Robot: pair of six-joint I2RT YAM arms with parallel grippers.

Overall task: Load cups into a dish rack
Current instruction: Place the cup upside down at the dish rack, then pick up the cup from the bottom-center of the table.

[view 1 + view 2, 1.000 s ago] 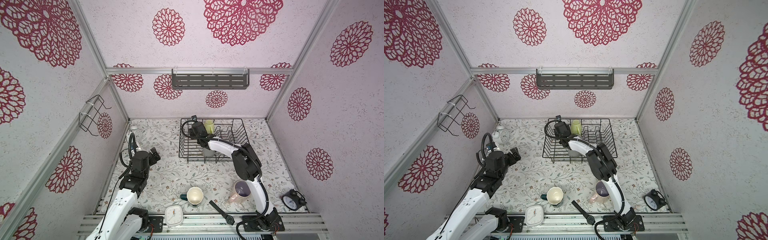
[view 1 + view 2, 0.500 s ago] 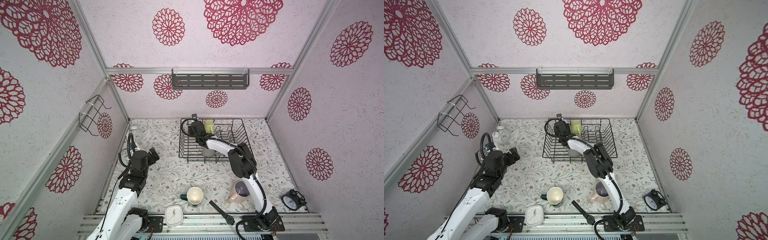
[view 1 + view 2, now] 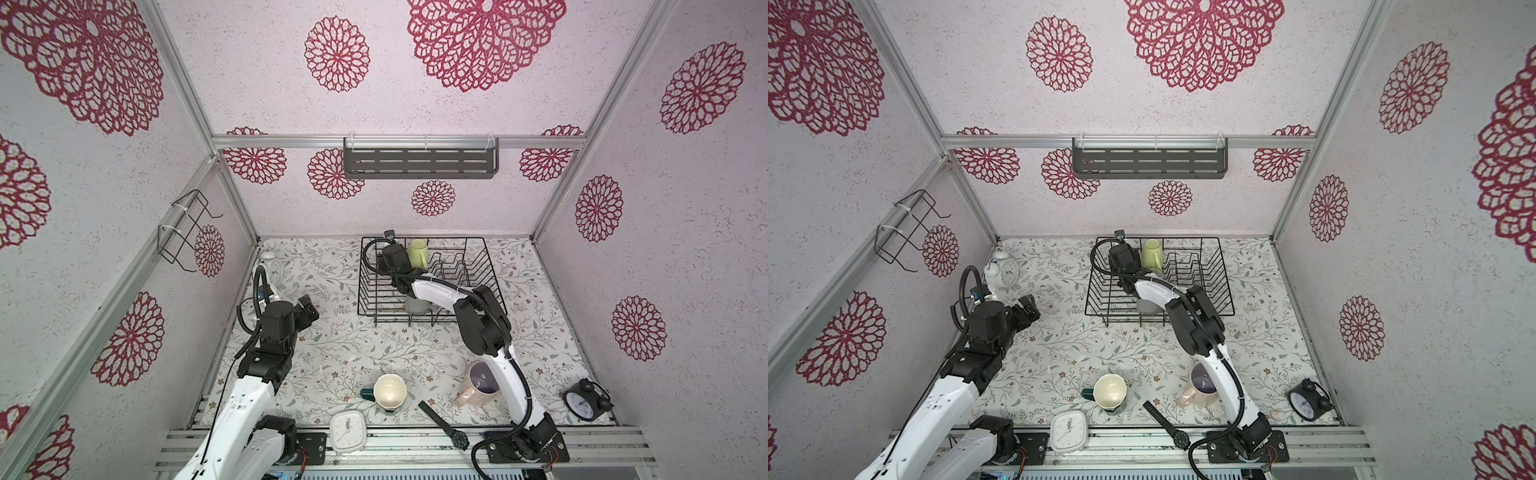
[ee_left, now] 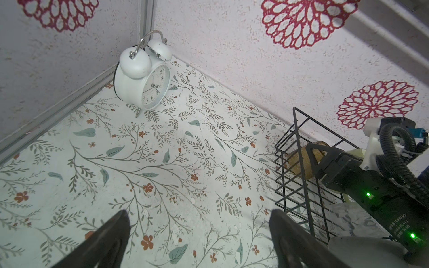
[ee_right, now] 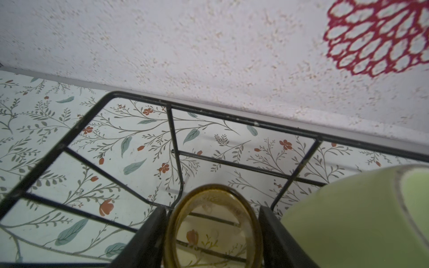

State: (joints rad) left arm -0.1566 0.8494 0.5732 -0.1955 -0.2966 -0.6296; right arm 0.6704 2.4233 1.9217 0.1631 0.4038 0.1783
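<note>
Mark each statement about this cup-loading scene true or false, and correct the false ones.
1. The right gripper is shut on the amber tumbler. True.
2. The lime-green mug stands on the table, outside the dish rack. False: it is inside the rack.
3. The left gripper holds the teal mug. False: it is open and empty, and the teal mug is on the table.
4. The pink mug is on the table, outside the rack. True.
5. A grey mug is inside the rack. True.
</note>
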